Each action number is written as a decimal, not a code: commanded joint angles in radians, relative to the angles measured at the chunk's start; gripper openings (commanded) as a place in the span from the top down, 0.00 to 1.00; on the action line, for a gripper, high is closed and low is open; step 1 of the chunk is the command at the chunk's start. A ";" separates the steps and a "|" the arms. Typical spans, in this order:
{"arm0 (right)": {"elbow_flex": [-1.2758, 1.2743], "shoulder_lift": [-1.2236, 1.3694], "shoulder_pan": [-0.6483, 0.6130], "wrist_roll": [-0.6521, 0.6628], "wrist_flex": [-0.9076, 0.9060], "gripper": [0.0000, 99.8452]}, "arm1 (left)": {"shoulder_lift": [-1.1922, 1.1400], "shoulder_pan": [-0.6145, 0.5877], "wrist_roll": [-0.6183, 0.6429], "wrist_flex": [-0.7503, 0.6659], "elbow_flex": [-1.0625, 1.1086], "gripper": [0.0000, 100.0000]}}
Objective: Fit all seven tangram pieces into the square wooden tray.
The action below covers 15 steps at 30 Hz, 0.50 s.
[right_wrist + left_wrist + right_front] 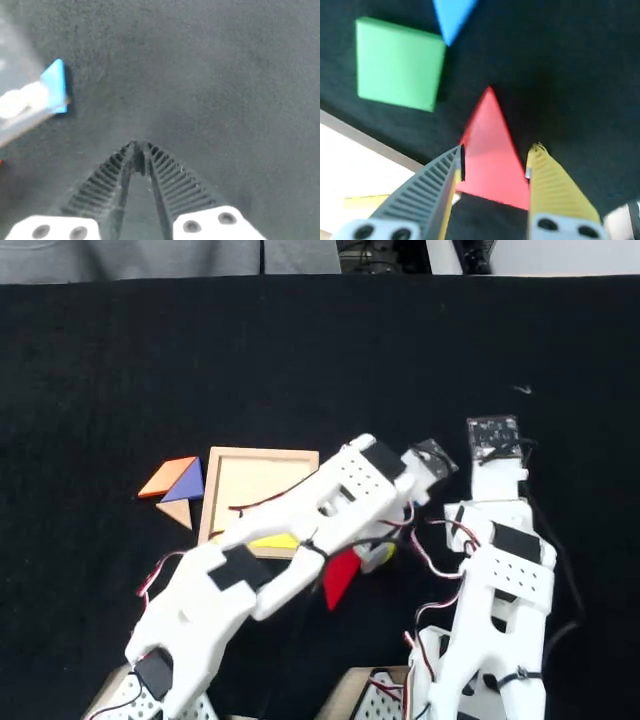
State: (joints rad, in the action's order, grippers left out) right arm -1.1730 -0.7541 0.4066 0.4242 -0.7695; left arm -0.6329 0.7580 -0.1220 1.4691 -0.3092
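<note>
Black cloth (300,350) covers the whole table, and on it we see the left arm (300,530) stretched on a slant from the near corner across the square wooden tray (260,453), hiding part of it. The right arm (500,580) stands well apart from the tray on the other side, over bare cloth. The tray lies flat with most of its pale floor uncovered; a yellow piece (275,541) sits inside it by the near edge, partly under the left arm. The left gripper (498,150) has its jaws apart, one grey finger and one yellow, and between them lies the red triangle (339,578), out on the cloth just beside the tray's near corner; each finger stands at an edge of it, though we cannot tell whether they press. The right gripper (140,147) has its jaws together, holding nothing, above the cloth. Past the red triangle's apex lie a green square (397,62) and a blue triangle (452,17), the blue tip just beside a corner of the square. Outside the tray's far side from the right arm, an orange parallelogram (165,478) and a purple triangle (190,483) touch each other, with a small tan triangle (178,512) just beside them.
</note>
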 commanded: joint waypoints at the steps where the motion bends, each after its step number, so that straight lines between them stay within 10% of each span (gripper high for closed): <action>1: 0.054 -0.030 0.038 -0.006 0.018 0.99 | 0.120 0.042 0.009 0.012 0.056 0.79; 7: 0.093 -0.031 0.083 -0.006 -0.009 0.99 | 0.273 -0.002 0.006 0.037 0.105 0.84; 15: 0.240 -0.171 0.080 -0.051 -0.193 0.99 | 0.493 -0.343 0.011 0.041 0.116 0.76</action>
State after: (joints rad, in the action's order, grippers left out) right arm -1.0288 -0.8416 0.5063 0.4104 -0.8968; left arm -0.2739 0.5969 -0.1204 1.5090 -0.1757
